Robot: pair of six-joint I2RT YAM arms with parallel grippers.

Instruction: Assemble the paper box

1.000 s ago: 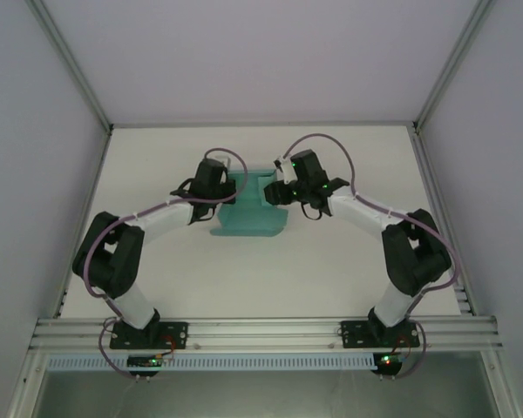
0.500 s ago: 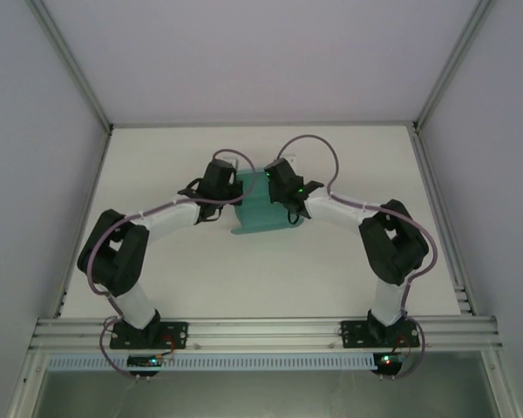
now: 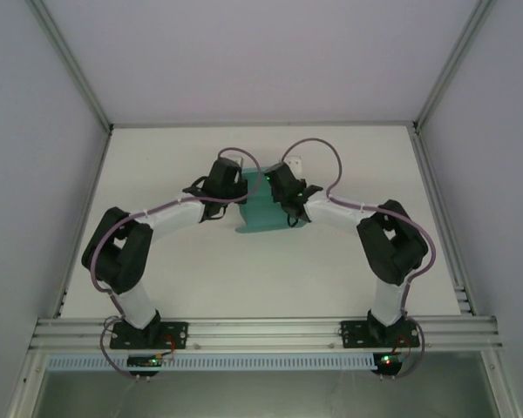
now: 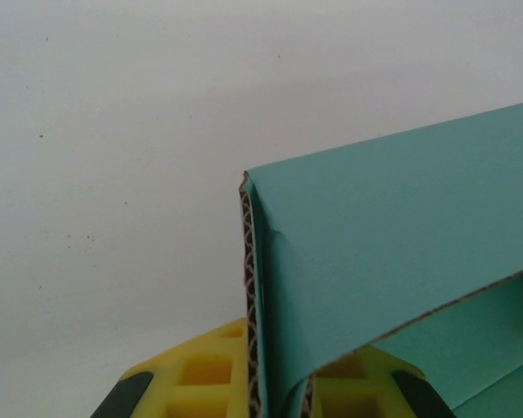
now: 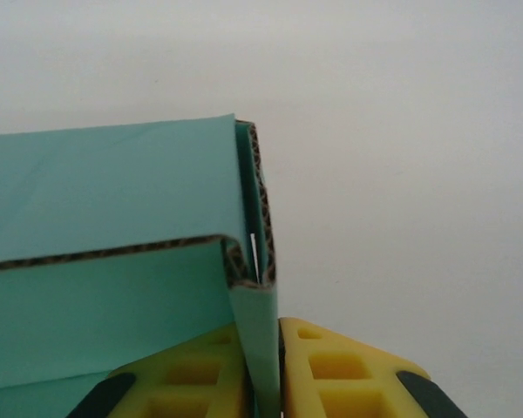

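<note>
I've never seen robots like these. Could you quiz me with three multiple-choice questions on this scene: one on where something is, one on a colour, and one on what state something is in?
1. Where is the paper box?
A. By the arm bases
B. Mid-table, between the two grippers
C. In the far left corner

2. What colour are the gripper fingers?
A. Yellow
B. Red
C. White

3. What state are the left gripper and right gripper in?
A. Both open above the table
B. One open, one shut on nothing
C. Both shut on the box's card

Answers:
1. B: the top view shows the teal card between the two wrists on the table.
2. A: both wrist views show yellow fingers.
3. C: each wrist view shows card pinched between its fingers.
</note>
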